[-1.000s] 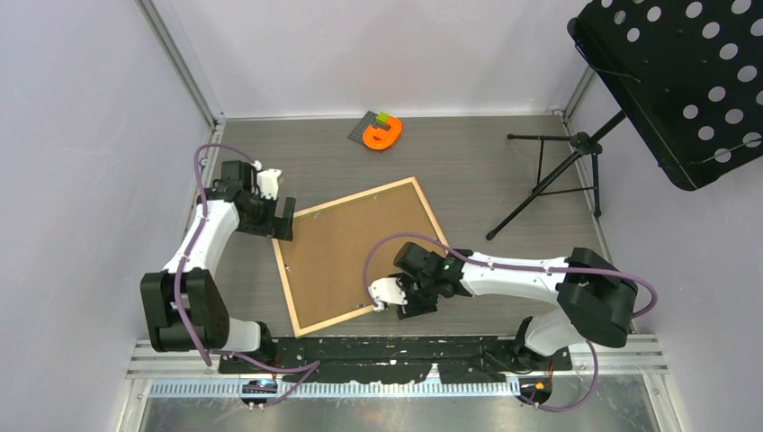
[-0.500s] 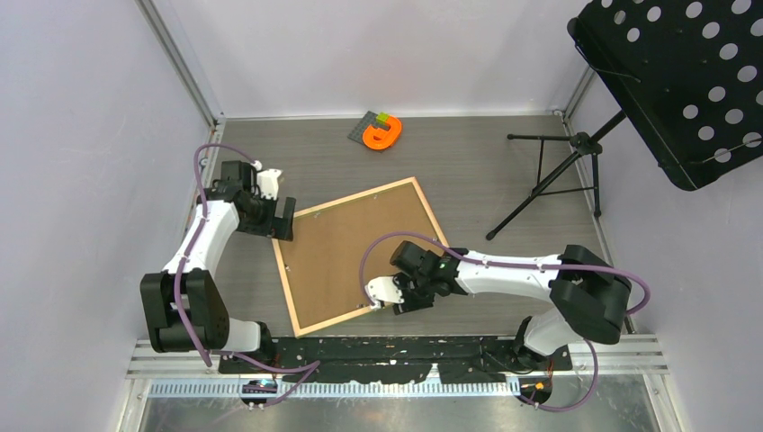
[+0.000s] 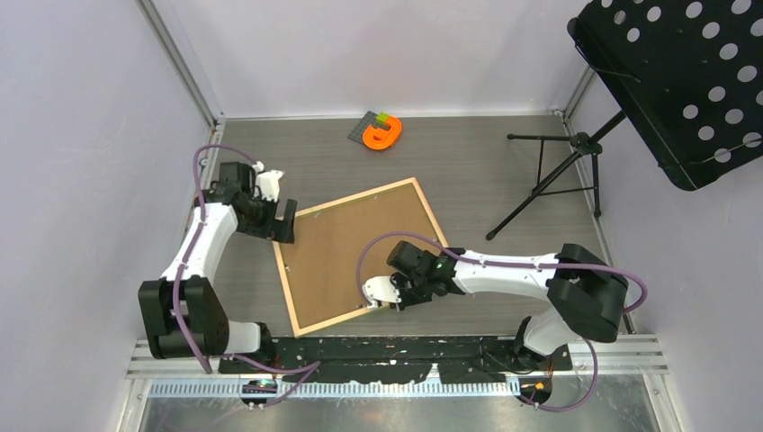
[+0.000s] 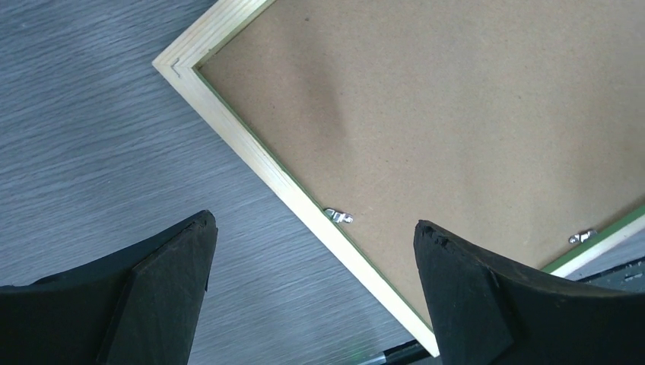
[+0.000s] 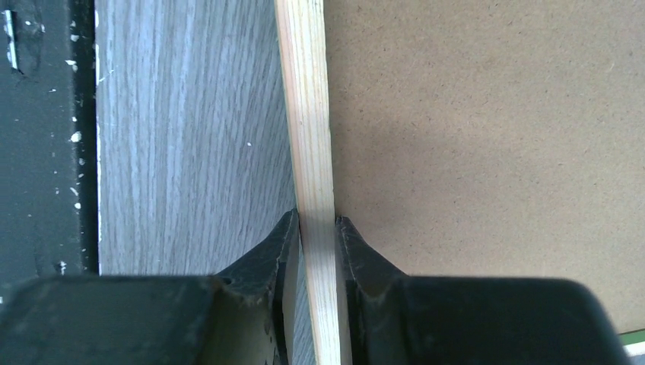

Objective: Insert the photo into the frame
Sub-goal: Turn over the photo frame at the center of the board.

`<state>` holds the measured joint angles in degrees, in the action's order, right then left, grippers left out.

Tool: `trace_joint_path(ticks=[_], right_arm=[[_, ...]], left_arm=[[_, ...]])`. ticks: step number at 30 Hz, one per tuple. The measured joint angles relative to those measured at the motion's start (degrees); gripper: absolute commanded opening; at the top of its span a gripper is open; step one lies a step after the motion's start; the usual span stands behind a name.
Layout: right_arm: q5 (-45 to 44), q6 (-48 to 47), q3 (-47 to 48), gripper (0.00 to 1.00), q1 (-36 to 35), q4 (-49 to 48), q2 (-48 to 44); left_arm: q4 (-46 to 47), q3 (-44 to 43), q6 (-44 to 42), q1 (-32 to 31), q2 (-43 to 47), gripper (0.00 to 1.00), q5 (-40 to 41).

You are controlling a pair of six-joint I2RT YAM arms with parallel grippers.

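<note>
The frame (image 3: pixel 351 197) lies back up on the grey table, pale wood rails around a brown backing board (image 3: pixel 360 247). The photo is hidden. My right gripper (image 3: pixel 373 306) sits at the frame's near rail. In the right wrist view its fingers press both sides of the wooden rail (image 5: pixel 308 114), so the right gripper (image 5: pixel 317 220) is shut on it. My left gripper (image 3: pixel 286 220) hovers at the frame's far-left corner. In the left wrist view the left gripper (image 4: pixel 312 222) is wide open above the rail (image 4: pixel 251 148) and a metal clip (image 4: pixel 338 217), holding nothing.
An orange piece with green blocks (image 3: pixel 381 132) lies at the back of the table. A black music stand's tripod (image 3: pixel 549 175) stands at the right, its perforated desk (image 3: pixel 684 81) overhanging. The black mounting rail (image 3: pixel 396 346) runs along the near edge. Walls enclose three sides.
The right gripper's fingers have closed onto the frame's near rail, and it has shifted slightly left. The left gripper has stayed open at the far-left corner.
</note>
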<state>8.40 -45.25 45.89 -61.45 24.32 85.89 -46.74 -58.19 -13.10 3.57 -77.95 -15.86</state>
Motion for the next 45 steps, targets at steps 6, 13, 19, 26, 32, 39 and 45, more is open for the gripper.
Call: trace_joint_path(ticks=[6,13,19,26,32,39,45], right_arm=[[1.4,2.7,3.5,0.06,0.2,5.0,0.5],[5.5,8.8,14.0,0.06,3.8,10.1,3.0],[7.6,13.6,20.4,0.06,8.0,11.8,7.1],[9.3,17.8,27.5,0.06,11.4,15.1,10.5],[11.9,20.4,32.9,0.06,12.4,18.3,11.3],[14.0,21.9,35.8,0.06,13.0,20.0,11.3],[16.4,22.7,36.0,0.06,14.6,20.9,11.3]], left_arm=[[-1.6,0.4,-3.9,-0.1,5.3,0.99,-4.7],[-4.2,3.0,-9.9,-3.6,17.4,0.99,-7.6],[-6.8,4.5,-14.4,-13.8,29.0,1.00,-7.2],[-5.6,8.6,-19.0,-28.7,38.2,1.00,-0.2],[1.1,16.6,-22.5,-40.2,37.4,0.99,11.6],[13.3,21.3,-28.4,-45.4,32.0,1.00,20.3],[27.5,27.4,-35.3,-46.2,30.2,0.98,24.4]])
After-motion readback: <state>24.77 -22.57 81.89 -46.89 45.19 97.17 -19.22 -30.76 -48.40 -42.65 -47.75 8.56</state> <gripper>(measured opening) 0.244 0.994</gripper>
